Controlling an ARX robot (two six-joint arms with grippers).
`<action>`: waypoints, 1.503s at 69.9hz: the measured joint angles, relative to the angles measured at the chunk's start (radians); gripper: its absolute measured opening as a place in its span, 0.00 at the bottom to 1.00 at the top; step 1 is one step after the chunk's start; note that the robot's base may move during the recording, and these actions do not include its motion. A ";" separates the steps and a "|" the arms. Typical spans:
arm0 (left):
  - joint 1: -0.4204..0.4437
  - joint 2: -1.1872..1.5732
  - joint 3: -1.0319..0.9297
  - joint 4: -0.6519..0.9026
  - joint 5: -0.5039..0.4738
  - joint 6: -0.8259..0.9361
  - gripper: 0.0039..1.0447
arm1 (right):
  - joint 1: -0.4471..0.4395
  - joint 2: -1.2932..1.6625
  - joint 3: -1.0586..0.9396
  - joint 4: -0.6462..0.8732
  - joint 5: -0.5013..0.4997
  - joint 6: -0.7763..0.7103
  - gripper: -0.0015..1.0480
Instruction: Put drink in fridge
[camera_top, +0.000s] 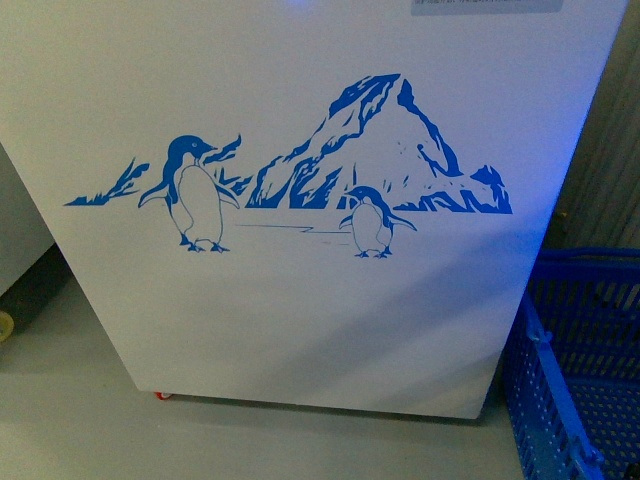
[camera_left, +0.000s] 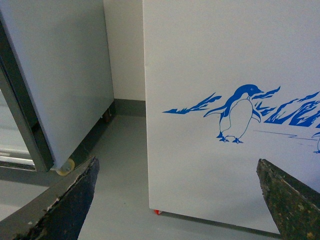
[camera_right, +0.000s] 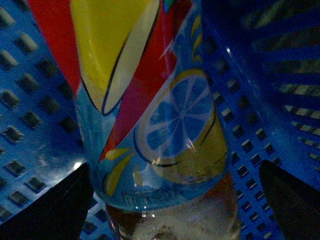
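Observation:
The fridge (camera_top: 300, 300) is a white chest cooler with a blue penguin-and-mountain decal; its front wall fills the front view and shows in the left wrist view (camera_left: 210, 165). The drink (camera_right: 155, 125) shows only in the right wrist view, very close: red, yellow and light-blue label over brown liquid, lying in a blue basket (camera_right: 30, 100). My right gripper (camera_right: 180, 210) is open, with its fingers on either side of the bottle. My left gripper (camera_left: 177, 200) is open and empty, facing the fridge's lower left corner. Neither arm shows in the front view.
A blue perforated plastic basket (camera_top: 580, 360) stands on the grey floor to the right of the fridge. A tall grey-white upright cabinet (camera_left: 60, 80) stands to the fridge's left with a narrow gap between them. A small red foot (camera_left: 158, 212) shows under the fridge's corner.

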 joint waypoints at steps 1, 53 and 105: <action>0.000 0.000 0.000 0.000 0.000 0.000 0.92 | 0.000 0.003 0.003 -0.004 -0.001 0.000 0.93; 0.000 0.000 0.000 0.000 0.000 0.000 0.92 | 0.036 -0.409 -0.372 0.153 -0.107 -0.038 0.45; 0.000 0.000 0.000 0.000 0.000 0.000 0.92 | 0.147 -2.194 -0.857 -0.022 -0.284 -0.257 0.43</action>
